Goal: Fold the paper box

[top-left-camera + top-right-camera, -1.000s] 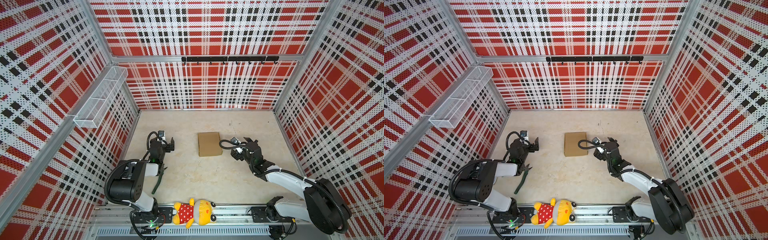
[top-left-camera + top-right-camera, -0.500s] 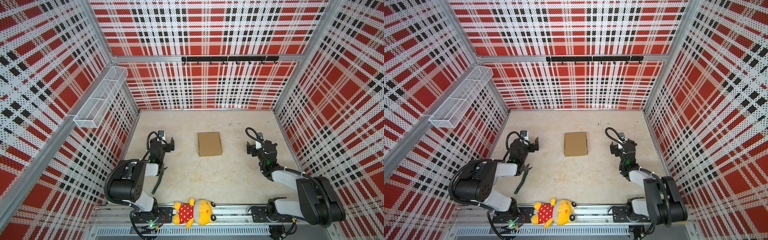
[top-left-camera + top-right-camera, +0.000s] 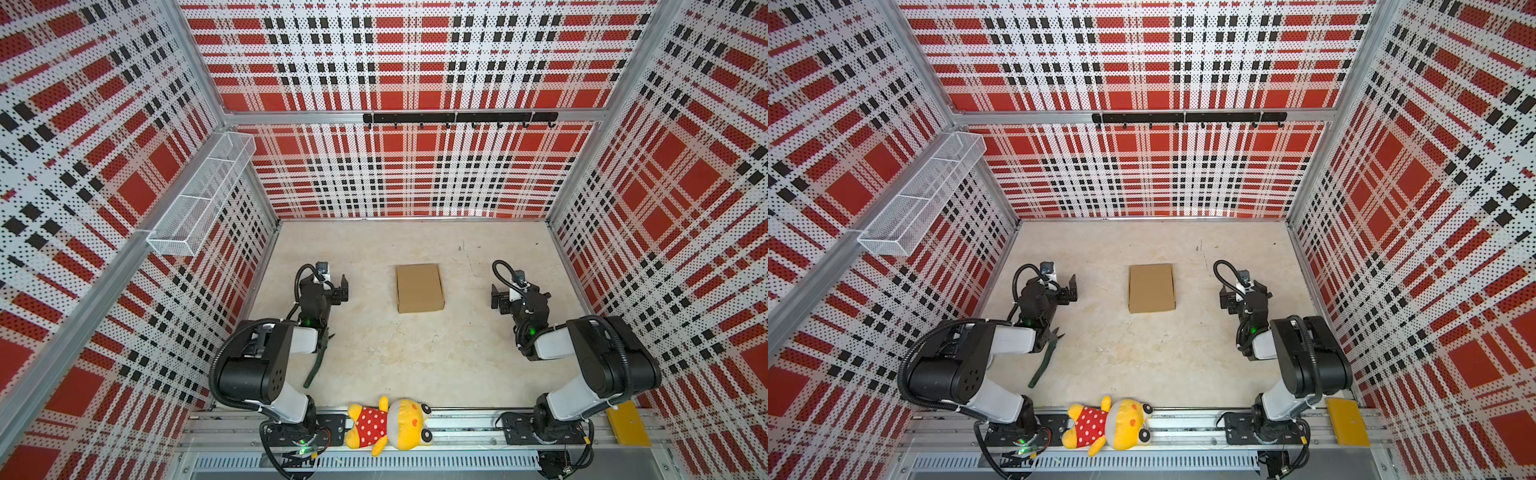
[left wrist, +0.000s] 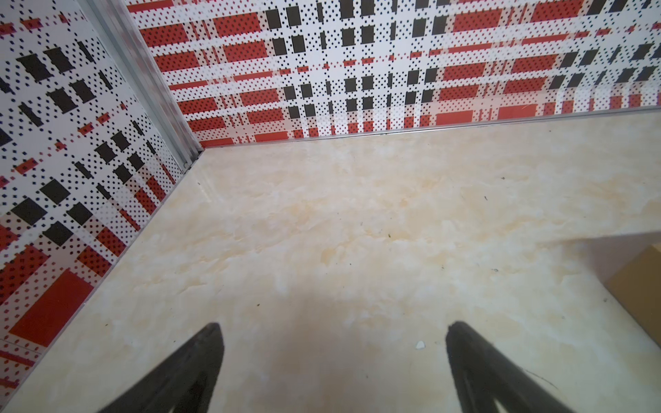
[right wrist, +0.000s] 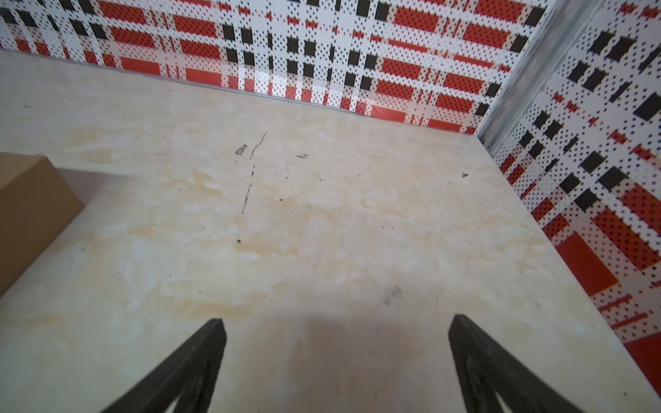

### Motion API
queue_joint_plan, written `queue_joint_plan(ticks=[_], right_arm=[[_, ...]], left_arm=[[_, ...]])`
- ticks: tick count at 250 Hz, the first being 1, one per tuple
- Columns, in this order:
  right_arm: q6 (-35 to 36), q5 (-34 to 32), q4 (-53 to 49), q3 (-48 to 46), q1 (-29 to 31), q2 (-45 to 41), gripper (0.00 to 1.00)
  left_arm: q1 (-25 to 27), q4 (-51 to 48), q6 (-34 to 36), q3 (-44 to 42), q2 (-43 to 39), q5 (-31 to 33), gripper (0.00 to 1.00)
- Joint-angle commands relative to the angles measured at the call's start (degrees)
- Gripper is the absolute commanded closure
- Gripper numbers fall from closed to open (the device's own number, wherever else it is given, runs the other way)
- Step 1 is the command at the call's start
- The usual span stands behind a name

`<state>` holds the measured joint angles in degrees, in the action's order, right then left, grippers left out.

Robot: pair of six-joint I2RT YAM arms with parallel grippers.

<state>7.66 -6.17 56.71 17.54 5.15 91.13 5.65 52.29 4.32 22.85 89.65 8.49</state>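
Note:
The paper box (image 3: 419, 288) (image 3: 1151, 288) is a closed, shallow brown cardboard mailer lying flat in the middle of the table, and nothing touches it. My left gripper (image 3: 332, 283) (image 3: 1063, 286) hovers to its left, well apart from it, open and empty. My right gripper (image 3: 515, 293) (image 3: 1245, 291) stands to its right, also apart, open and empty. In the left wrist view the gripper (image 4: 332, 327) shows bare table between its fingers, with a corner of the box (image 4: 640, 282) at the frame's edge. The right wrist view shows its gripper (image 5: 336, 321) the same way, with the box (image 5: 28, 214) off to the side.
A dark green tool (image 3: 318, 357) lies on the table beside the left arm. A yellow plush toy (image 3: 388, 428) and a yellow flat plate (image 3: 627, 424) rest on the front rail. A wire basket (image 3: 203, 199) and a hook rail (image 3: 457, 118) hang on the walls.
My right arm has pulled back from the box's right edge to the right side of the table, jaws still open. The box and the left arm have not moved.

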Motion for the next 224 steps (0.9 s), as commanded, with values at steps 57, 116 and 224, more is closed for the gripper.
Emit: queue_joint_plan(ticks=[57,116,224], right_arm=[[-4.19,-7.23,-0.22,4.11,-0.75,0.28,0.0],[-4.23,-7.24,-0.4,4.07,-0.71,0.18,0.0],[-4.15,-7.2,-0.29,4.09,-0.75,0.19,0.0]], left_arm=[[0.63,2.8,-0.1,-0.62,0.53,1.79,0.01],[0.57,2.98,-0.05,-0.7,0.54,1.88,0.01],[1.29,4.26,0.52,-1.14,0.64,3.32,0.0]])
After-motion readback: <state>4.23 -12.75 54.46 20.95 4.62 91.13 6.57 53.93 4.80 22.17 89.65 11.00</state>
